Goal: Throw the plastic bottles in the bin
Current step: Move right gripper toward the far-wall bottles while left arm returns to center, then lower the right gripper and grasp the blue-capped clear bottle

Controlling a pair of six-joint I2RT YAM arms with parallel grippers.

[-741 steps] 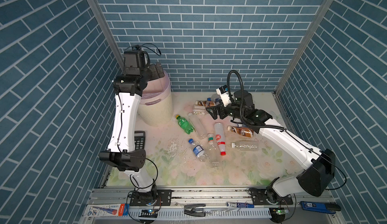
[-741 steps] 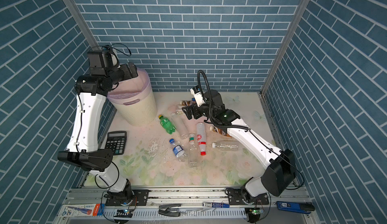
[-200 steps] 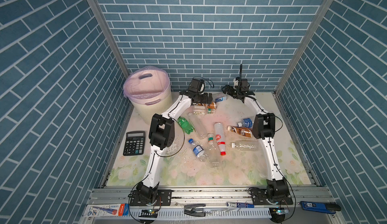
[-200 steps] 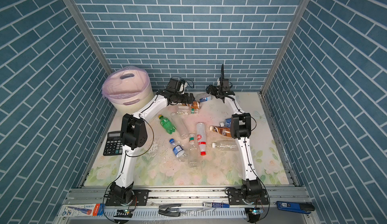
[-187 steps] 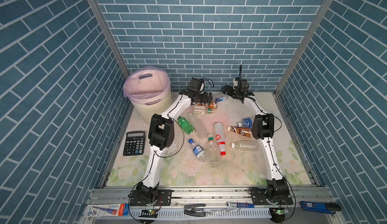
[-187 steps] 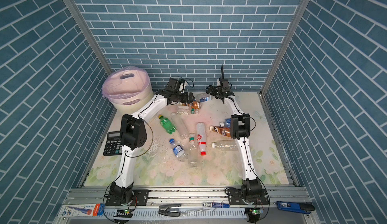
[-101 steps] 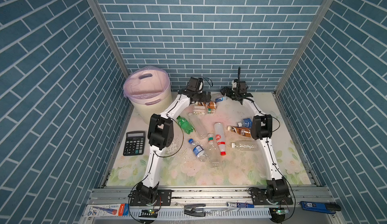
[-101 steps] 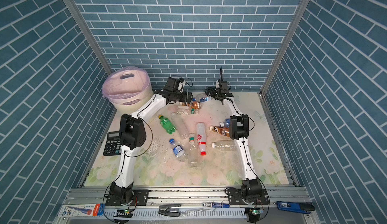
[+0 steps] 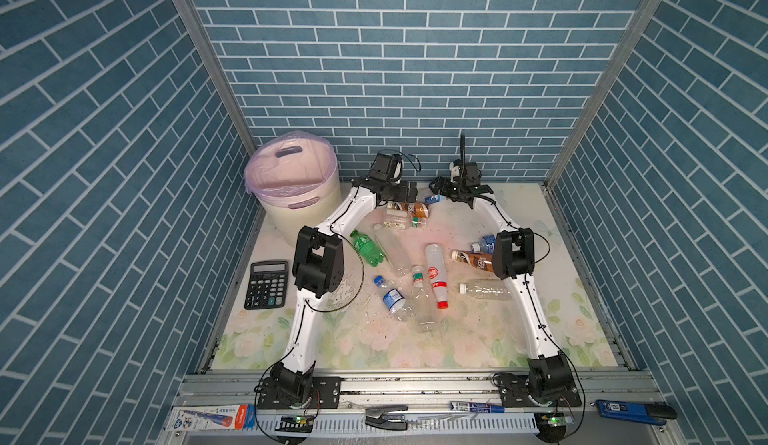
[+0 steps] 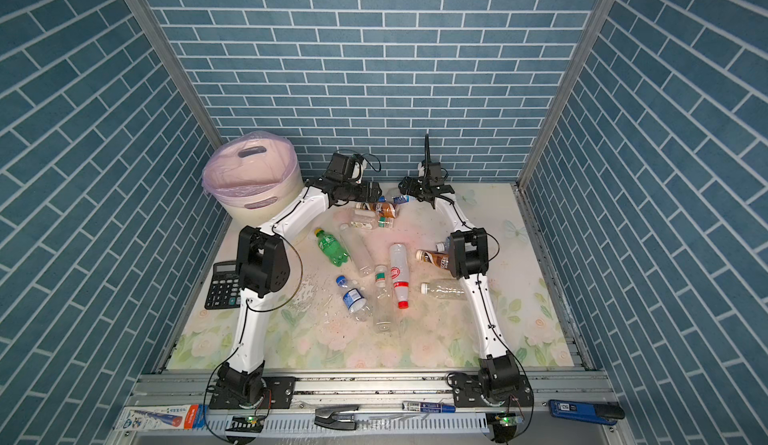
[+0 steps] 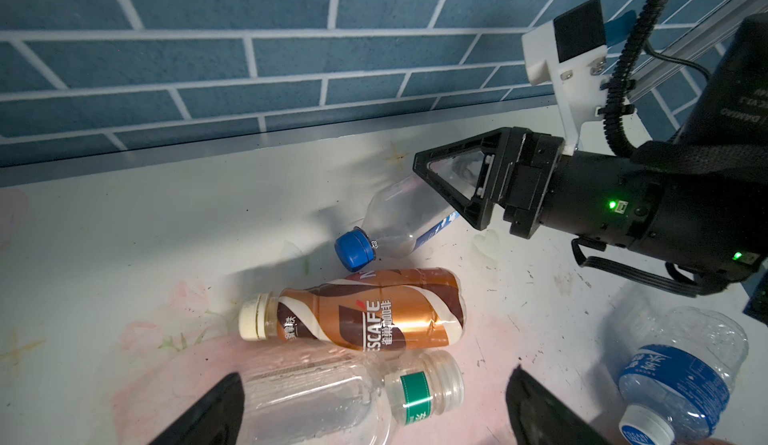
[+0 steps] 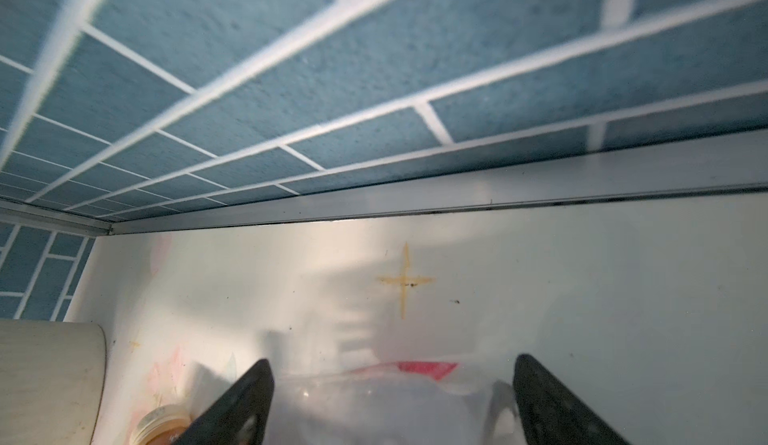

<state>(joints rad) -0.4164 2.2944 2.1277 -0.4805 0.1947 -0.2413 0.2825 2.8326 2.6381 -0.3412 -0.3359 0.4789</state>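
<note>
Several plastic bottles lie on the flowered table. My left gripper [image 9: 410, 192] [image 11: 374, 416] hovers open at the back, a clear green-banded bottle [image 11: 328, 397] [image 9: 400, 224] below its fingertips, a brown-labelled bottle [image 11: 374, 312] [image 9: 409, 209] just beyond. My right gripper [image 9: 436, 190] [image 12: 388, 405] faces it from the right, its fingers either side of a clear blue-capped bottle [image 11: 395, 220] [image 12: 386, 405] [image 9: 434, 199]; contact is not visible. The pink-lined bin [image 9: 291, 191] [image 10: 249, 189] stands at the back left.
A green bottle [image 9: 368, 249], a white red-capped bottle [image 9: 434, 274] and clear ones [image 9: 484, 290] lie mid-table. A black calculator [image 9: 267, 284] sits left of the left arm. The brick back wall [image 12: 374, 68] is close behind both grippers.
The left arm came from over the bin down to the back bottles. In the last second the right gripper edged left onto the blue-capped bottle and its jaws narrowed.
</note>
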